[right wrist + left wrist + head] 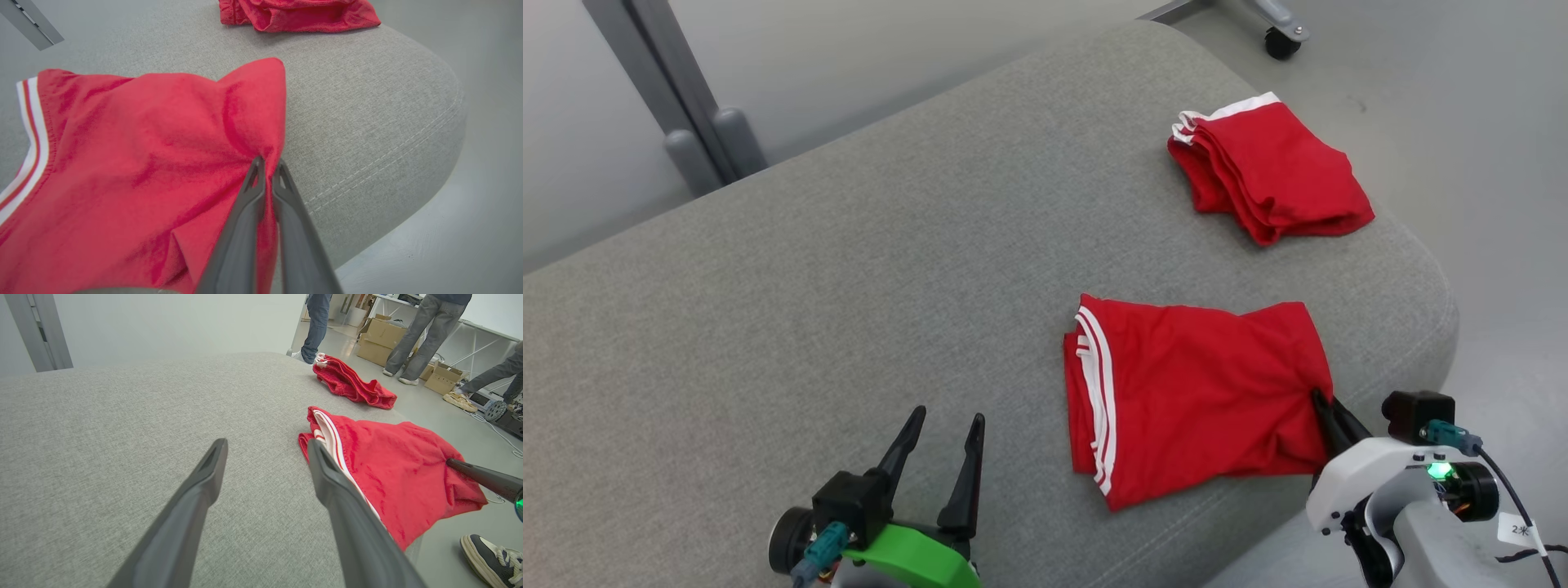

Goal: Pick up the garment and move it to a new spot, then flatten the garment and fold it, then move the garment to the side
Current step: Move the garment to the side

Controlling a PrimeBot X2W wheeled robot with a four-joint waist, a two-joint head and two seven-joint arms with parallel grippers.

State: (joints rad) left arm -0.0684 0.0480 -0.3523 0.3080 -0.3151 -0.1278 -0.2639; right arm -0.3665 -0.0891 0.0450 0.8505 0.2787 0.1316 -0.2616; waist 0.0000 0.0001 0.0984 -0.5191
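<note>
- Right claw (1316, 396): fingers pressed almost together, pinching a fold at the right edge of the red garment (1192, 392). In the right wrist view, cloth sits between the two fingers and puckers toward the tips.
- Left claw (949, 413): fingers spread wide with nothing between them, over bare grey fabric just left of the garment. The tips do not touch the surface.
- Worktop (849, 286): grey, fabric-covered and padded, with rounded corners and a stitched seam along the edge.
- Garment: lies folded on the near right part of the worktop, roughly rectangular. A white-striped band runs along its left edge, and its right edge is near the worktop's rim. Creases run toward the pinched spot.
- Second red garment (1270, 167): folded bundle with white trim at the far right corner, well apart from the first.
- Persons' legs (425, 330) stand on the floor beyond the worktop, near cardboard boxes (382, 332).
- Shoe (490, 555) at the lower right of the left wrist view.
- Caster wheel (1281, 42) on the floor past the far edge.
</note>
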